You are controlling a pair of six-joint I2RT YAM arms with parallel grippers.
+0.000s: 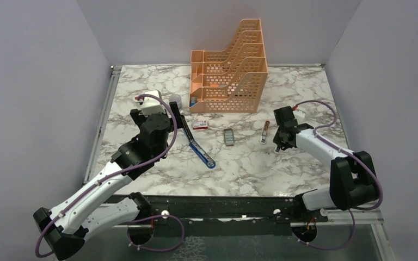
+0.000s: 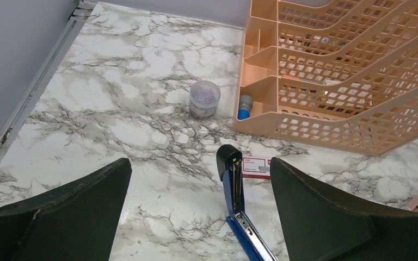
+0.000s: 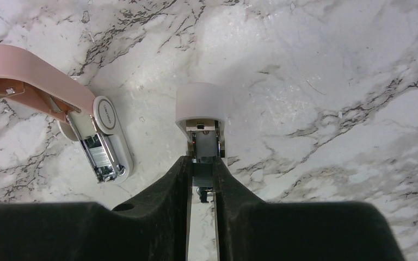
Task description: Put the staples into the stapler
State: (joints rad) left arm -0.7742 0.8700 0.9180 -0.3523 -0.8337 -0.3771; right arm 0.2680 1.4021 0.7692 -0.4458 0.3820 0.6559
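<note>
So here's where I'm at: the blue stapler is lying flipped open on the table, a bit left of the middle, with the metal channel slanting toward the near edge and the black top pointing at the far left corner. My left gripper is spread wide with nothing in it, hanging by the black top end. The dark-grey staple tray sits about mid-table, just right of the stapler, and its red-and-white box lies between the stapler and the orange file rack at the far edge. The right gripper is clenched on a grey strip of staples in a small open white stapler, over toward the right edge next to an open pink stapler, so it's busy with the right thing for this job. Handling-wise, I'd guess the staples are super light and brittle; a hard pinch on a strip would probably snap it into bits, so I'd grab the tray by its long sides, gently, low to the table. The stapler looks stiff but light, and that marble top looks slick, so I'd expect it to skate if nudged. I'd pin the blue base near the hinge and keep off the channel. There's also a clear tub near the far left corner, out of the way.
</note>
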